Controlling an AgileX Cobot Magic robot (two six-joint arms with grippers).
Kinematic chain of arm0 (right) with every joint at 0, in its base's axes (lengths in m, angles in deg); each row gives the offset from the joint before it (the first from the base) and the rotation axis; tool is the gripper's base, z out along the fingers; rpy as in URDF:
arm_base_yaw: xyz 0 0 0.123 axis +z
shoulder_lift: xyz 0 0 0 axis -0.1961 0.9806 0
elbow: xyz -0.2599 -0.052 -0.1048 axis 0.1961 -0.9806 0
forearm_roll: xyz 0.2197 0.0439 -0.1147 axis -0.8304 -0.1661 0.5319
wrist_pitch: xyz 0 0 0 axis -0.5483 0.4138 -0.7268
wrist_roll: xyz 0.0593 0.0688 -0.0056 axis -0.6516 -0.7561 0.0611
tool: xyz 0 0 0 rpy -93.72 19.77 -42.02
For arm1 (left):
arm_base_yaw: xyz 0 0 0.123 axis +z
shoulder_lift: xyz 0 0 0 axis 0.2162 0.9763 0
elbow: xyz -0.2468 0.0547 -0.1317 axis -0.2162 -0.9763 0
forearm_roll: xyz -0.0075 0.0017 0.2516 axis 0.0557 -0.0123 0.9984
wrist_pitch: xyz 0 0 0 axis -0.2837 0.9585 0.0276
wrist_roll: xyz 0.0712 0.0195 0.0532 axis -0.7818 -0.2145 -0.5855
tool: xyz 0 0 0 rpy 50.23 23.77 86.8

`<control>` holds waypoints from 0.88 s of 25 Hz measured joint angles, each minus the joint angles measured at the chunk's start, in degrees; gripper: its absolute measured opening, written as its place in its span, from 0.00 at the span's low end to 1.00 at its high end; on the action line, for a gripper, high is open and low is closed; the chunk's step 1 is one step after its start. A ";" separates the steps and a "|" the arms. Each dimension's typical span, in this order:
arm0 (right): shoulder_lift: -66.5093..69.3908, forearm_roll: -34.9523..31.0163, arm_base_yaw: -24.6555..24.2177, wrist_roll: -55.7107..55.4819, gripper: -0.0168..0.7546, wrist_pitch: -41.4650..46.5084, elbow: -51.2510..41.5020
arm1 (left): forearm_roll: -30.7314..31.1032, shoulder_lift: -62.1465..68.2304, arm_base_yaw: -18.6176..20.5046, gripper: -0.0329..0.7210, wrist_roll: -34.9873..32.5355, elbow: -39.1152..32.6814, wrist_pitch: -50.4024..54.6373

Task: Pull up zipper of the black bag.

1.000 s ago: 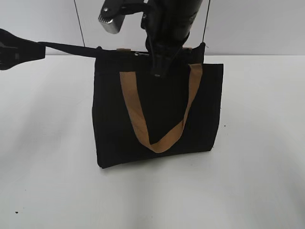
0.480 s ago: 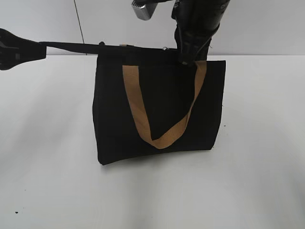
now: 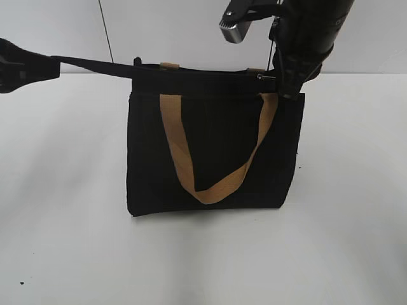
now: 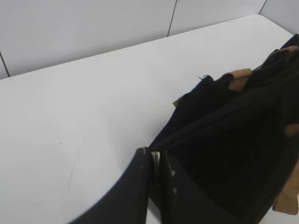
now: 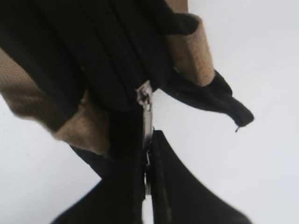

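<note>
Zipper at bag's right end

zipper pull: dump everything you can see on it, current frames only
The zipper pull is a small, flat, silver metal tab on the black track along the top edge of the black bag. In the exterior view it sits near the bag's right end. The right hand pinches its lower end between shut fingers, tab in line with the track. A tan handle lies just beside it.

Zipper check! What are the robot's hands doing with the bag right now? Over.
Right hand shut on zipper at bag's right end. Left hand shut on black tail at left end. Nothing in the way.
</note>
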 joint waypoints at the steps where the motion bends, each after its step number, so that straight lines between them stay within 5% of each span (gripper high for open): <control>1: -0.10 0.00 -0.13 -0.14 0.01 -0.04 -0.06 | -0.06 0.00 0.00 0.09 0.00 0.00 0.00; 9: -1.87 -3.51 -0.91 -0.66 0.08 0.16 -0.38 | -0.06 0.06 0.14 0.12 0.01 0.00 0.09; 11: -2.79 -4.25 -1.32 -0.72 0.19 0.73 -0.38 | -0.06 0.54 0.53 0.21 0.06 0.00 1.38; 16: -3.87 -5.99 -1.53 -1.37 0.55 0.91 -0.38 | -0.06 2.92 0.79 0.62 0.12 0.00 0.35; 22: -6.22 -7.49 -1.53 -5.57 0.63 1.06 -0.38 | -0.06 2.98 0.83 0.72 1.42 0.00 -0.25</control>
